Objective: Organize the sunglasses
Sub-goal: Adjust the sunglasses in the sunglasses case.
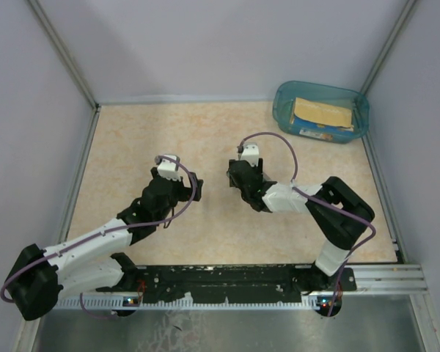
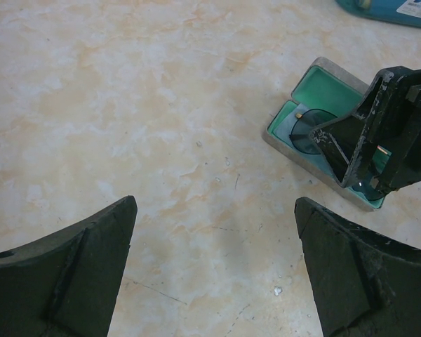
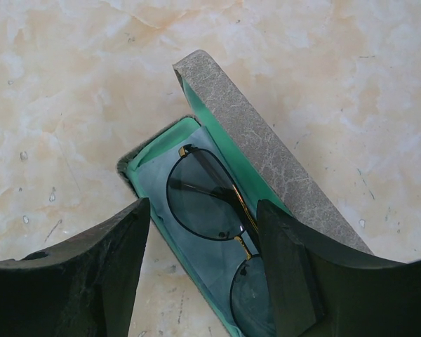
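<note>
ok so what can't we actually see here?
- Right wrist: the sunglasses' near lens and the case's near end are cut off by the bottom edge and the fingers.
- Left wrist: the right gripper covers part of the case.
- Top view: case and sunglasses hidden under that gripper; the bin's contents are too small to identify.

You see that the case (image 3: 266, 147) is grey and crackled outside, like creased leather. Its green inside looks smooth and soft. In the case, the sunglasses (image 3: 203, 200) have glossy dark lenses and a thin metal frame, golden in parts. Around the case, the table (image 3: 70, 84) looks smooth, marbled beige, with a faint shine. Above the case, the right gripper (image 3: 203, 207) is matt black plastic, a little scuffed.
</note>
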Tool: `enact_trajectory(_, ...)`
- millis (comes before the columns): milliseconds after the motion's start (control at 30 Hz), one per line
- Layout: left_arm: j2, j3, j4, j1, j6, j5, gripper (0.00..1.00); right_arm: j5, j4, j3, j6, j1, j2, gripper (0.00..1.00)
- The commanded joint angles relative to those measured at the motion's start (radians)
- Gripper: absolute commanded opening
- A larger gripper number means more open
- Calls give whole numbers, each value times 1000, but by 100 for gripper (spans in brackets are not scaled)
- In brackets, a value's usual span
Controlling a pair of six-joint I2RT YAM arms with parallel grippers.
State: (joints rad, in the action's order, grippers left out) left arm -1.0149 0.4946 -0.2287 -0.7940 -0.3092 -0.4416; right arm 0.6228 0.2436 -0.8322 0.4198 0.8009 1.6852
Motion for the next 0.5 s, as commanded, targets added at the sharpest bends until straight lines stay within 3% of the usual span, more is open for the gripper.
enact_trajectory(0, 13, -9, -29, 3, 13, -10, 100, -13, 48, -35, -1, -3, 15, 63)
enact_trajectory(467, 15, -11, -29, 4, 15, -12, 100, -37, 48, -44, -9, -3, 27, 63)
